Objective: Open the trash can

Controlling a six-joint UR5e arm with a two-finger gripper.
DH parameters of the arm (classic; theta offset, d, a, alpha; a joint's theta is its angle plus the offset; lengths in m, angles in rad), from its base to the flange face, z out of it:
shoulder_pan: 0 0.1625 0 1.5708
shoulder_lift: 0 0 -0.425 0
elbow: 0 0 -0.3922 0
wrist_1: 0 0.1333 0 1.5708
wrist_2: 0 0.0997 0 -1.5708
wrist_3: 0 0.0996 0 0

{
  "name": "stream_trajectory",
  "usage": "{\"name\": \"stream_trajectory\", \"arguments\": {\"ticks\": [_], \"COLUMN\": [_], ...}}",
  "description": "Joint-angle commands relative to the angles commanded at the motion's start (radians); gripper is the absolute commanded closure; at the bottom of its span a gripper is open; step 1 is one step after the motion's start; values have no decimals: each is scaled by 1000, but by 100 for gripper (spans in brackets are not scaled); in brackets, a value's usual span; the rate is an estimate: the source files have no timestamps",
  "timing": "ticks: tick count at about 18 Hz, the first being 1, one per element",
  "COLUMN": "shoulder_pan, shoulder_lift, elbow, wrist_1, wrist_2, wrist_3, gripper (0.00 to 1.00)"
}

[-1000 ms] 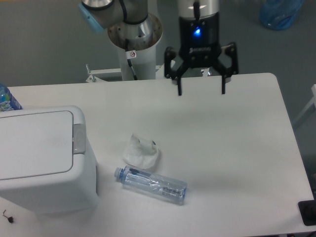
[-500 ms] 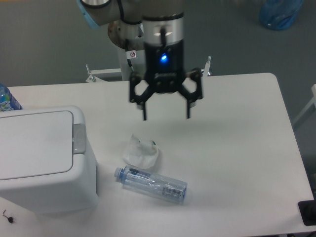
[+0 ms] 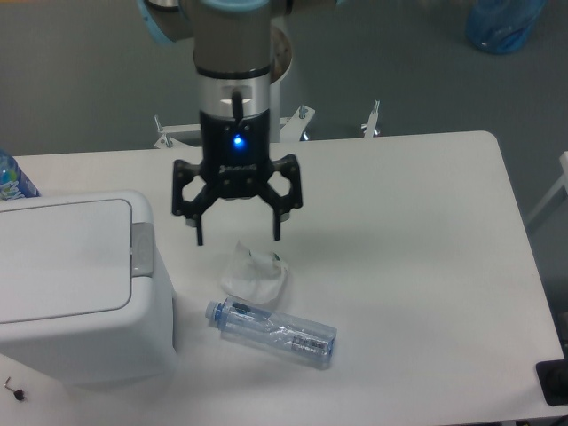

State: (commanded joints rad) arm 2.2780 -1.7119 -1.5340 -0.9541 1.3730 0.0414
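The white table [image 3: 426, 266] stood on a grey floor [image 3: 80, 80]. The trash can [image 3: 75, 284], lid down, sat at the table's left edge. To its right lay crumpled tissue [image 3: 255, 272] and a bottle [image 3: 272, 331]; above the tissue hung the gripper [image 3: 237, 240], fingers spread and empty.

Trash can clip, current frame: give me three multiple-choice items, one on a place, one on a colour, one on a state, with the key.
1. Where does the clear bottle lie?
A. on the trash can lid
B. on the table, right of the trash can
C. between the jaws

2. What colour is the trash can?
A. white
B. black
C. green

3. How is the lid?
A. raised
B. removed
C. flat and closed

Key: 1 B, it lies on the table below the crumpled tissue. 2 A, body and lid are white. 3 C, the lid sits flush; the gripper hangs open beside it.
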Motion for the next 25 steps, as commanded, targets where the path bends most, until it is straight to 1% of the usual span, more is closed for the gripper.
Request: {"name": "stream_trajectory", "arguments": {"ticks": [6, 9, 21, 25], "shoulder_pan": [-8, -32, -43, -43], "shoulder_lift": [2, -5, -12, -11], "elbow": [-8, -9, -15, -32], "wrist_1": [0, 0, 0, 2], "wrist_2": [-17, -17, -14, -14], "wrist_3": [-8, -9, -20, -18], "gripper": [0, 0, 0, 0]}}
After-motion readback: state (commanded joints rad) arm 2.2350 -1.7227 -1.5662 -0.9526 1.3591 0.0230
